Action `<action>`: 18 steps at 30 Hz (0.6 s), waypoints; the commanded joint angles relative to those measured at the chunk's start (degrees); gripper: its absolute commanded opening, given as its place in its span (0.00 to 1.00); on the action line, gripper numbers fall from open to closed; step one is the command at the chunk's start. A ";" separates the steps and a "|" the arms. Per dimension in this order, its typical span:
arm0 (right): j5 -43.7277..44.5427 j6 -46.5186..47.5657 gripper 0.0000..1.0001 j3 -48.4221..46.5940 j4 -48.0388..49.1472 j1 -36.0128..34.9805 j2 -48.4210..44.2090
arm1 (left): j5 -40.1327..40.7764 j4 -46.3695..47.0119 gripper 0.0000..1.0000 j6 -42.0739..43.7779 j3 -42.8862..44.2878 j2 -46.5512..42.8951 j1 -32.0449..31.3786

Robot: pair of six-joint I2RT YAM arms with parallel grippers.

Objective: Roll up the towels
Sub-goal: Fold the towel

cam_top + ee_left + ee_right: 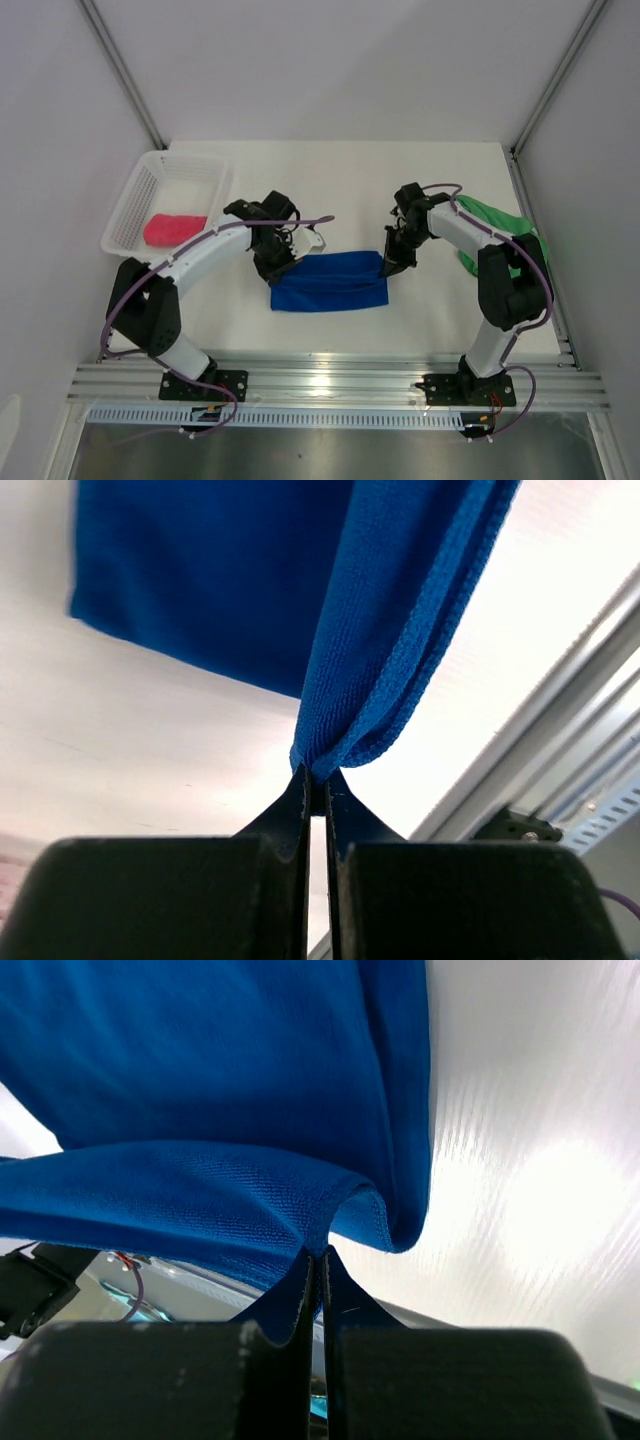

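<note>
A royal blue towel (330,282) lies folded in a band at the middle of the table, its far edge held up at both ends. My left gripper (277,268) is shut on its left corner, where the doubled blue hem (345,735) is pinched between the fingertips. At the right corner my right gripper (392,266) is shut on the blue cloth (250,1200), which drapes away from the jaws. A pink-red towel (173,229) lies bunched in the white basket (186,165). Partly behind the right arm, a green towel (493,215) lies at the table's right edge.
The white mesh basket stands at the back left of the table. An aluminium rail (340,378) runs along the near edge by the arm bases. Grey walls and metal posts (122,70) close in the back and sides.
</note>
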State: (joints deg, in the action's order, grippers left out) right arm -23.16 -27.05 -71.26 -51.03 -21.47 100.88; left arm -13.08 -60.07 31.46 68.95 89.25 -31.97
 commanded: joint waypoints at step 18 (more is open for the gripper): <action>-4.09 1.82 0.00 -5.64 3.91 4.69 9.16 | 4.03 4.52 0.12 2.20 10.50 14.37 4.54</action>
State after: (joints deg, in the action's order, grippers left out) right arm -26.85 -25.23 -75.11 -48.31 -17.47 108.29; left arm -10.41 -56.62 32.58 77.38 102.74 -28.08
